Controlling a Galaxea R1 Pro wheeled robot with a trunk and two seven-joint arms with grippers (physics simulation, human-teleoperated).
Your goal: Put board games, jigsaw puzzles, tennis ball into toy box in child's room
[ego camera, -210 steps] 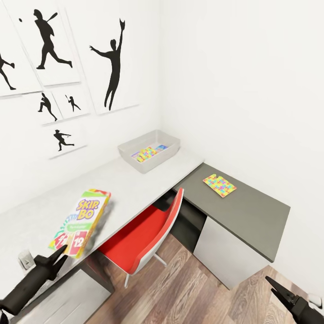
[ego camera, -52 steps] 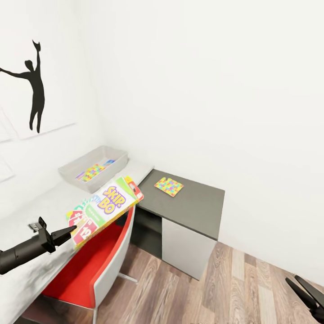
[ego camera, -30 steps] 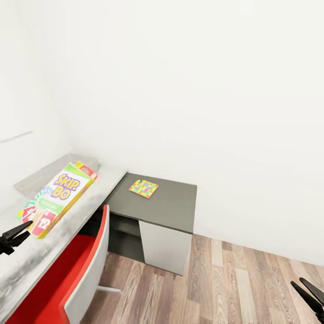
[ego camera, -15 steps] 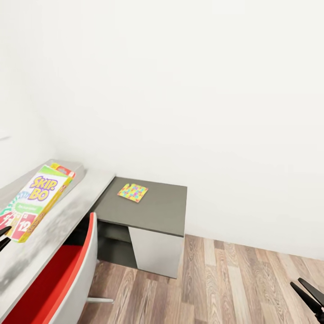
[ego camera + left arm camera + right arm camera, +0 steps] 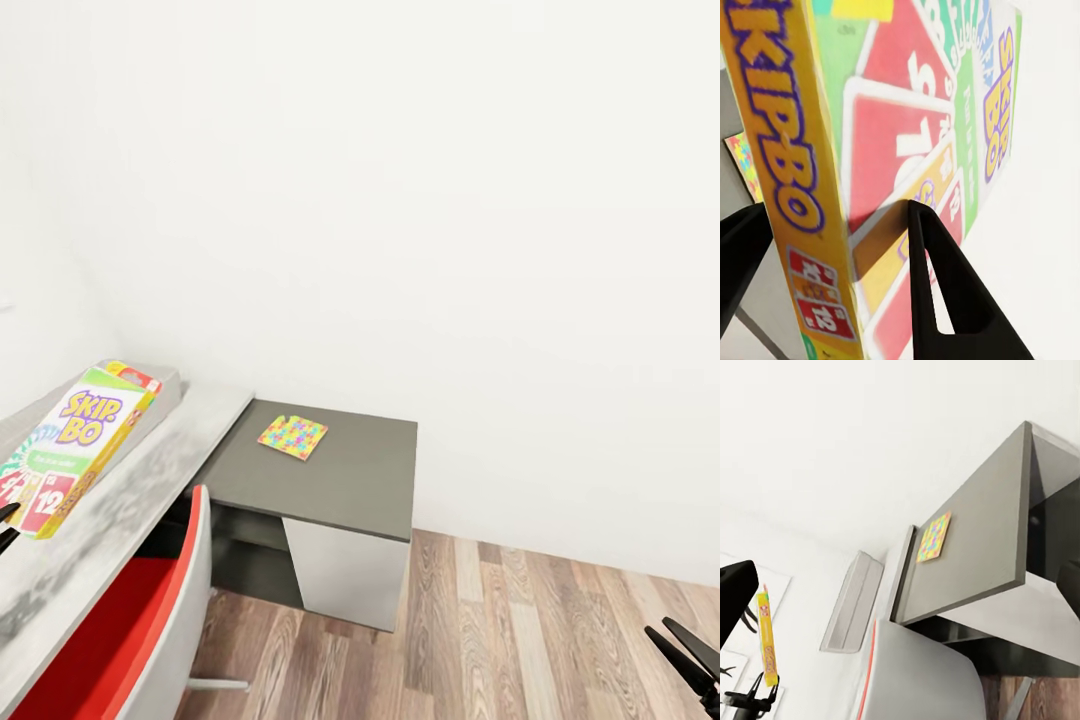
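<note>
Up over the table, the left gripper pinches the Skip-Bo box by its edge, near the toy box, probably to carry it there. One jigsaw puzzle lies on the table's dark part. The right gripper hangs open and empty.

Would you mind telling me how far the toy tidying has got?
In hand: the left end effector grips the Skip-Bo box over the pale desk top. Left: the jigsaw puzzle lies on the dark desk top. The toy box's contents aren't visible.
</note>
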